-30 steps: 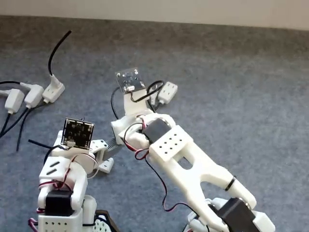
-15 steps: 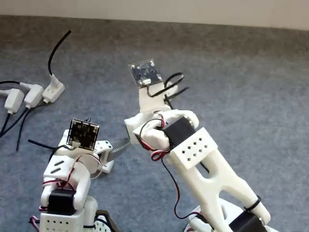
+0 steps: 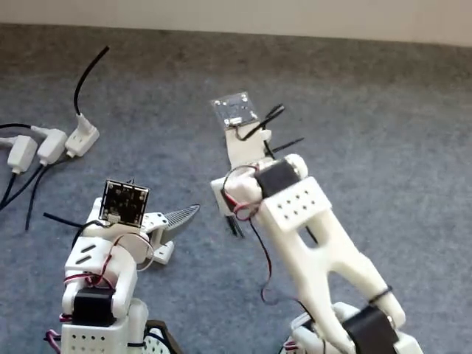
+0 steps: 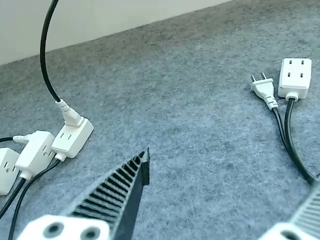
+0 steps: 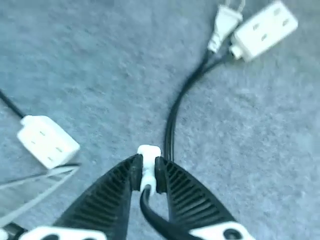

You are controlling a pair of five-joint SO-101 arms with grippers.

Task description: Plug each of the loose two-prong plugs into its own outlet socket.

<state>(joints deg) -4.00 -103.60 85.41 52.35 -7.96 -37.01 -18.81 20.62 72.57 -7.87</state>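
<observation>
- So, right gripper (image 5: 147,165) is pinched shut on a white plug (image 5: 148,151); pickup looks done.
- Next: line its prongs up with the near socket (image 5: 48,141).
- Meanwhile left gripper (image 4: 227,175) hangs wide open, empty.

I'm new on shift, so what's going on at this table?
The right arm's tool is shut on a small white two-prong plug with a black cord, over the grey carpeted table. The left arm's tool is open and empty. A second white plug lies loose beside a free white outlet block; a third white plug already sits in another outlet block.
</observation>
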